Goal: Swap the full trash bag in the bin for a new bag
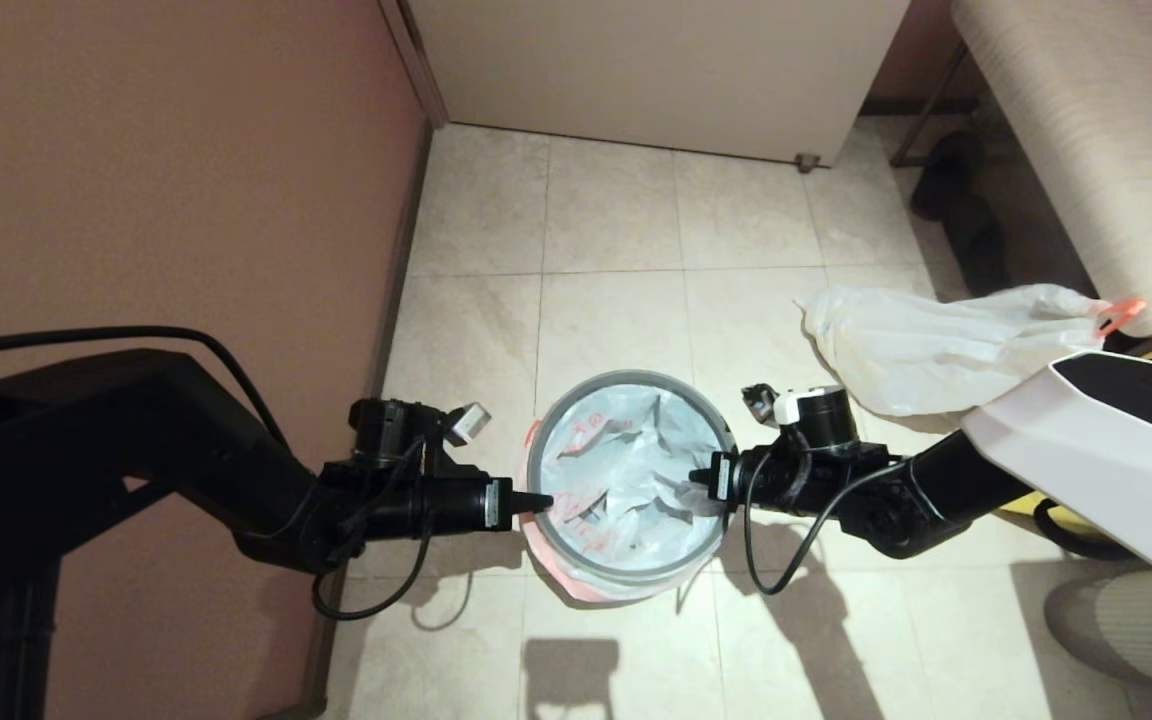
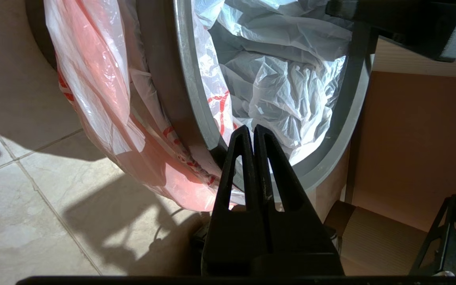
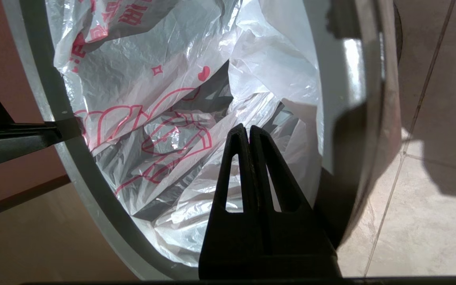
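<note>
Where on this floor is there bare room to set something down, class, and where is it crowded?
Bare tiles lie between the bin and the pale cabinet, bordered by the brown wall. More bare floor lies on the near side of the bin. It is crowded at the rim: the left gripper and right gripper flank it, and the full trash bag fills the right side.

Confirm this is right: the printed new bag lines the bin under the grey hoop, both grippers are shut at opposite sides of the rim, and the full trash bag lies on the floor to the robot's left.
Wrong side. In the head view the full trash bag lies to the robot's right. The rest stands: new bag, bin, grey hoop, left gripper, right gripper.
</note>
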Tool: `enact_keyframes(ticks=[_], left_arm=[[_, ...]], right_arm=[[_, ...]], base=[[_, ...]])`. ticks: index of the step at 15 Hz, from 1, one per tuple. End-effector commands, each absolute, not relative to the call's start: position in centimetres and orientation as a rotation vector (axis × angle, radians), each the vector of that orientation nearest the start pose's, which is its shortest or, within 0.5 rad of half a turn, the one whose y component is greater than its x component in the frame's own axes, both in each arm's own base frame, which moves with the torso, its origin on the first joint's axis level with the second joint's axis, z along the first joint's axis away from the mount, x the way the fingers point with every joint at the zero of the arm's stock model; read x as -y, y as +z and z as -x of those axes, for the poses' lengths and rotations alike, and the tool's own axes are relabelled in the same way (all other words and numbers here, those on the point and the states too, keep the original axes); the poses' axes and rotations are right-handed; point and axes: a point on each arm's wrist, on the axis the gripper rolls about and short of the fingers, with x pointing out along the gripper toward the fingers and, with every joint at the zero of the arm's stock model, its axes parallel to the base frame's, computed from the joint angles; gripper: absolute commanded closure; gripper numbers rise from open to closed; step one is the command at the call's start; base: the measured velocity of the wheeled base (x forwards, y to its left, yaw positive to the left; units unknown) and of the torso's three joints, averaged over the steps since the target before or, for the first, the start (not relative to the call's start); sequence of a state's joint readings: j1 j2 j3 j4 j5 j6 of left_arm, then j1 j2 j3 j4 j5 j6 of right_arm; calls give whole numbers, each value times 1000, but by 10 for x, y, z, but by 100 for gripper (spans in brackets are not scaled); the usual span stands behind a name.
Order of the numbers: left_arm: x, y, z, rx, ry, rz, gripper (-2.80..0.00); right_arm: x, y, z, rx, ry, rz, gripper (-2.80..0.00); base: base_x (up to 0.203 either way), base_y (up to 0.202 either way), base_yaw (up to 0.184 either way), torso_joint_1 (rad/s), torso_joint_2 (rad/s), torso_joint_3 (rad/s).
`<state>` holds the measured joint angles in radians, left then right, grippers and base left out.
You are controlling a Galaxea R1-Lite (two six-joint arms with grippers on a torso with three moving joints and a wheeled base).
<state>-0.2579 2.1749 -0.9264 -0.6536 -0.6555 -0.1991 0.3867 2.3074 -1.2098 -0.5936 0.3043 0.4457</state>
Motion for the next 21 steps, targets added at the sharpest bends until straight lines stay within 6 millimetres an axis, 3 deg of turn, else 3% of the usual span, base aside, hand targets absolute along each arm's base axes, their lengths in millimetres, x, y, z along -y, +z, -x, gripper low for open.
enact_keyframes(ticks=[1,4,7,10,13,14,18,21], left_arm=[[110,48,-363,-694,-827,303,0],[111,55,-361,-678,-832,302,0],[112,79,-355,-631,-840,315,0],[106,125,-331,-519,-838,301,0],[101,181,-279,-377,-805,283,0],[102,191,-265,-345,-746,285,0],[118,193,-238,-278,-344,232,0],[104,217,-202,-150,-232,206,0]], right_arm=[[-171,38,-405,-681,538,-405,0],[-176,74,-397,-615,570,-430,0],[-177,132,-371,-526,612,-438,0],[-173,178,-335,-431,492,-355,0],[-152,224,-291,-351,389,-277,0],[-144,229,-274,-356,326,-251,0],[-112,231,-225,-327,57,-116,0],[-81,246,-196,-258,-93,-105,0]], base=[[0,0,0,0,0,0],[0,0,0,0,0,0],[0,0,0,0,0,0],[0,0,0,0,0,0],[0,0,0,0,0,0],[0,0,0,0,0,0],[0,0,0,0,0,0],[0,0,0,0,0,0]])
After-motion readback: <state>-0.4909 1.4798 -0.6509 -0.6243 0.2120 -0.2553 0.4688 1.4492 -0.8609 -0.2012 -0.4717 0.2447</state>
